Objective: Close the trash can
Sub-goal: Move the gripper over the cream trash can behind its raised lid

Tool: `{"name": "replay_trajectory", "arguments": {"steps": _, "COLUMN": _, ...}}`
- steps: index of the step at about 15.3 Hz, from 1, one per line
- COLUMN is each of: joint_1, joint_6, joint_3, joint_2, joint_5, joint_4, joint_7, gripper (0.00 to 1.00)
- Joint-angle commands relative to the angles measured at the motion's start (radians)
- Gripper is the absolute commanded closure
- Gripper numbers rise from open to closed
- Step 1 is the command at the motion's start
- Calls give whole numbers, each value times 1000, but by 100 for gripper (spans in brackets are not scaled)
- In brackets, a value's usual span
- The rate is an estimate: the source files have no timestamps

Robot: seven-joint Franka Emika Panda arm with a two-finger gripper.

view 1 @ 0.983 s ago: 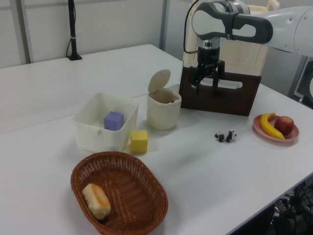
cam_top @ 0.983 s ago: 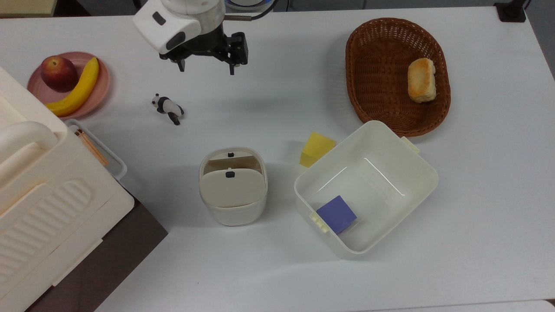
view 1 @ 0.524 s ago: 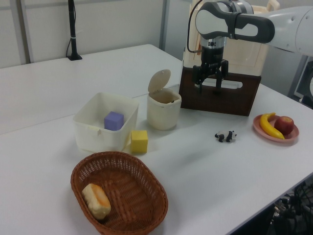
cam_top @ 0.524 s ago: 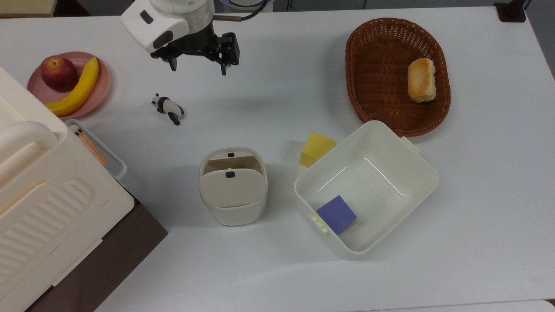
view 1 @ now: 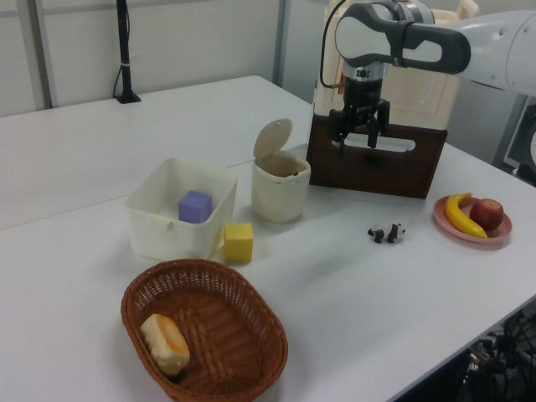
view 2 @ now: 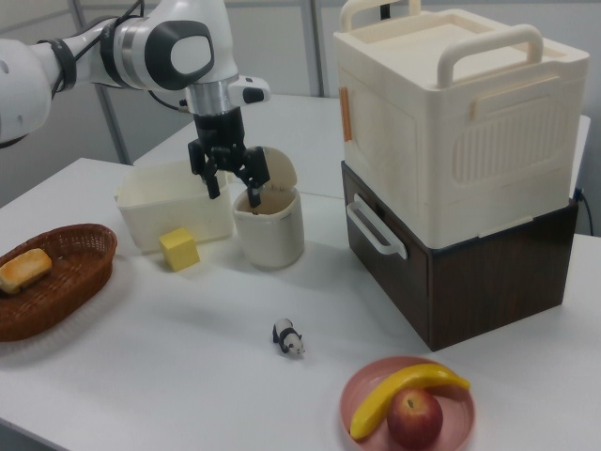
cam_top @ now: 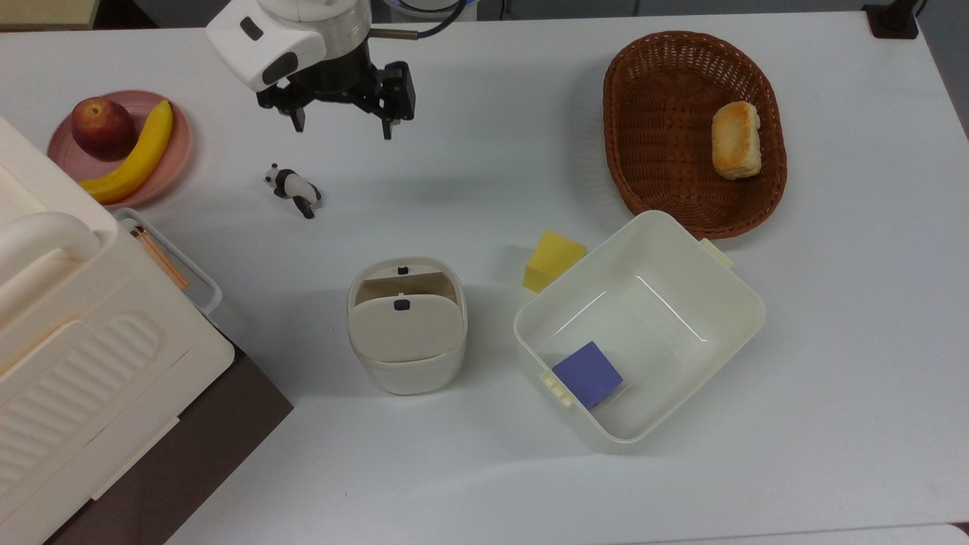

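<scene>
In the top view we see our gripper spread wide and empty, the trash can well below it, lid raised. In the left view the toy panda sits below the gripper; a low approach could clip it. In the right view the lid stands behind the fingers, so pushing its wrong face could tip the can.

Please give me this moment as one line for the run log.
task: close trash can | lid: up, open | gripper: jaws open, empty, in the air, apart from can | step: lid not yet touched
</scene>
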Motion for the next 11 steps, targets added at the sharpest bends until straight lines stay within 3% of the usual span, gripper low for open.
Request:
{"name": "replay_trajectory", "arguments": {"steps": 1, "joint_1": 6, "joint_6": 130, "joint_3": -3, "joint_2": -13, "joint_5": 14, "joint_4": -14, "joint_7": -8, "gripper": 23}}
{"name": "replay_trajectory", "arguments": {"steps": 7, "joint_1": 10, "joint_6": 478, "joint_3": 6, "joint_2": 25, "joint_5": 76, "joint_4": -13, "joint_7": 20, "gripper": 100}}
{"name": "replay_trajectory", "arguments": {"steps": 11, "joint_1": 13, "joint_6": 700, "joint_3": 9, "joint_2": 60, "joint_5": 78, "joint_4": -11, "joint_7": 116, "gripper": 100}}
